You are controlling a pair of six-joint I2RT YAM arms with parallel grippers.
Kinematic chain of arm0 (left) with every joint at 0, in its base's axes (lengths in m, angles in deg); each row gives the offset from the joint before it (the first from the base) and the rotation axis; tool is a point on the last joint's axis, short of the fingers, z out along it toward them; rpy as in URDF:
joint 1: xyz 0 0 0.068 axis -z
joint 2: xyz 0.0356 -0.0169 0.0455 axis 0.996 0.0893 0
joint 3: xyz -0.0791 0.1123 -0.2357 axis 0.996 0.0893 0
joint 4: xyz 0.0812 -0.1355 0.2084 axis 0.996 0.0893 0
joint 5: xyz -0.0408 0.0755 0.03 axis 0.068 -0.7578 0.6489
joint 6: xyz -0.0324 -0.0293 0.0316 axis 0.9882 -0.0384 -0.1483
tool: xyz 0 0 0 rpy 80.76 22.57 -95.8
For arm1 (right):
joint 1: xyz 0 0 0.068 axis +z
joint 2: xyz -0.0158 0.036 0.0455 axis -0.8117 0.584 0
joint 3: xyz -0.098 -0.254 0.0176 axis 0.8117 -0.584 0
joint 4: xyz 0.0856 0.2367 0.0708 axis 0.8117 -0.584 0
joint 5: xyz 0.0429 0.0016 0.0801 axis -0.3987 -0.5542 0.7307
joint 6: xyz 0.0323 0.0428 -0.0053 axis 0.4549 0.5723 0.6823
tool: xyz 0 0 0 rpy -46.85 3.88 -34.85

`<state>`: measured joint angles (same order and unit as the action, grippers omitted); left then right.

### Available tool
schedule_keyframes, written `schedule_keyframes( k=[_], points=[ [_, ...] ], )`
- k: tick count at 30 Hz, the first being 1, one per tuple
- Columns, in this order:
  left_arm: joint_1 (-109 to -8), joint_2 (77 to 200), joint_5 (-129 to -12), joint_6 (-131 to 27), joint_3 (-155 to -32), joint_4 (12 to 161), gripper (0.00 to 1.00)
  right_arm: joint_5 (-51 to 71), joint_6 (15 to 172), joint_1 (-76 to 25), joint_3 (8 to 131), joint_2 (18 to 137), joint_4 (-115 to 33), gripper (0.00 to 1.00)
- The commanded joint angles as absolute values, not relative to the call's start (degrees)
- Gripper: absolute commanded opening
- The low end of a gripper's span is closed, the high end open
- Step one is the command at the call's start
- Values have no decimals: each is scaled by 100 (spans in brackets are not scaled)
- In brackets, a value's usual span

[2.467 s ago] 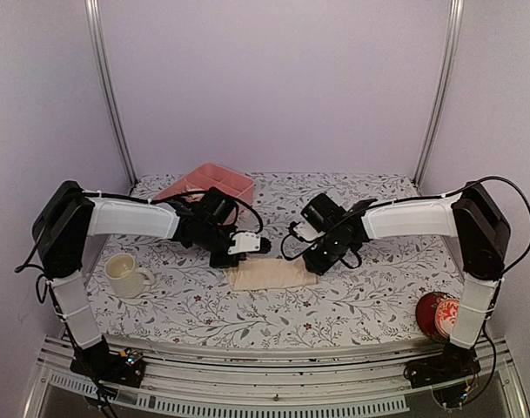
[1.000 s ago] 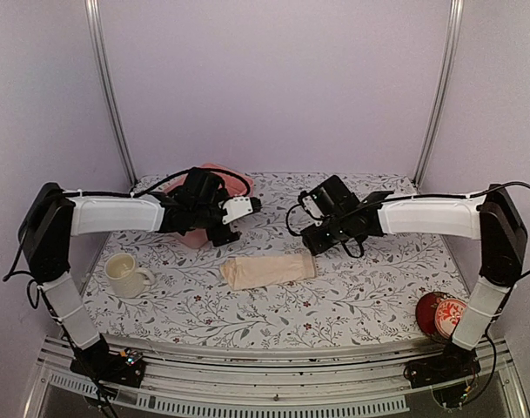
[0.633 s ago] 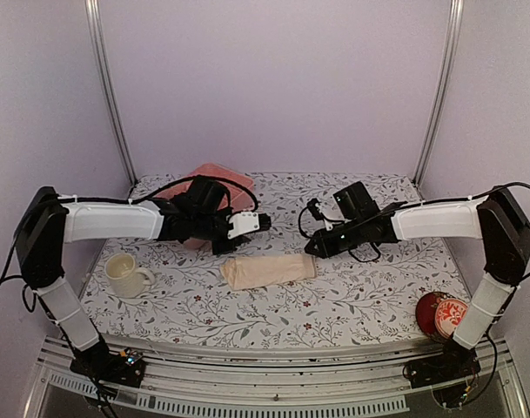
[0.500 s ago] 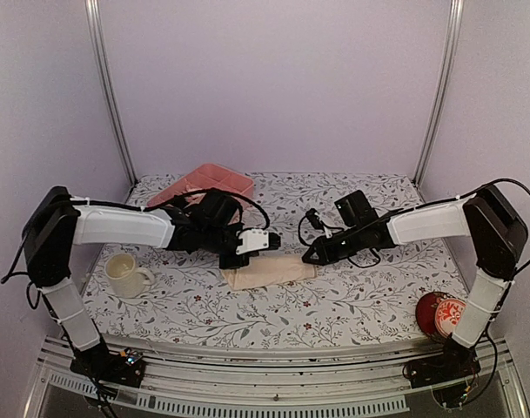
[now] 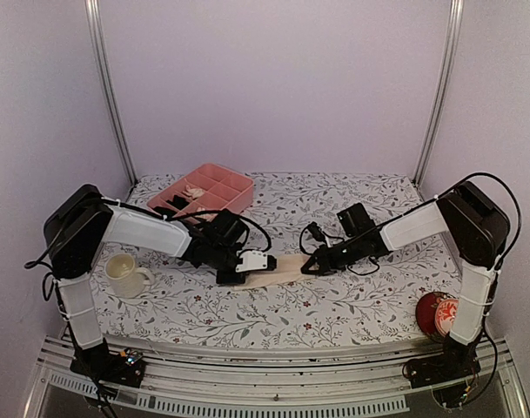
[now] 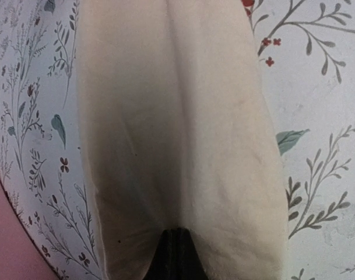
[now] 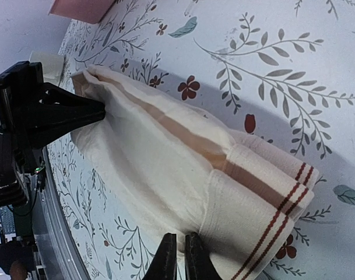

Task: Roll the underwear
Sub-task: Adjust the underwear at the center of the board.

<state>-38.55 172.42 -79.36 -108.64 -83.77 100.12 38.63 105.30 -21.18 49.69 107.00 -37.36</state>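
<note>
The underwear is a pale peach-beige garment folded into a long strip, lying flat on the floral cloth between both arms. My left gripper is low at its left end. In the left wrist view the fabric runs up the middle of the frame and the black fingertips are pinched shut on its near edge. My right gripper is down at the right end. In the right wrist view its fingers are closed on the fabric's edge beside the cream waistband with red-brown stripes.
A pink compartment tray holding small black bundles stands at the back left. A cream mug sits at the front left. A red patterned round object lies at the front right, near the right arm's base.
Both grippers came down from above the table to opposite ends of the underwear and the right one went from open to shut on it. The strip has shifted slightly.
</note>
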Motion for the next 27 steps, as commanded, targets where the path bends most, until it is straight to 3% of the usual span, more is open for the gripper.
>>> schedule_keyframes(
  k=[1,11,14,19,23,26,27],
  points=[
    [-3901,17444,-8104,-10943,-8235,10266,0,3809,10645,-2226,4915,10958,-3736,7],
    [-4049,17475,-7783,-10744,-8630,10617,2,3612,10289,-2238,5307,10783,-4365,10],
    [-4127,17274,-7543,-10533,-8924,10713,20,3266,10044,-2171,5496,10367,-4864,17],
    [-4308,16817,-7287,-10183,-9281,10685,56,2499,9506,-2016,5701,9604,-5575,38],
    [-4587,16460,-7318,-10007,-9310,10483,78,1658,9257,-1926,5590,9068,-5848,55],
    [-4778,16353,-7643,-10049,-9086,10233,89,689,9203,-1745,5326,8757,-5838,74],
    [-4828,16371,-7782,-10082,-9010,10145,91,395,9208,-1683,5181,8695,-5740,88]
  ],
)
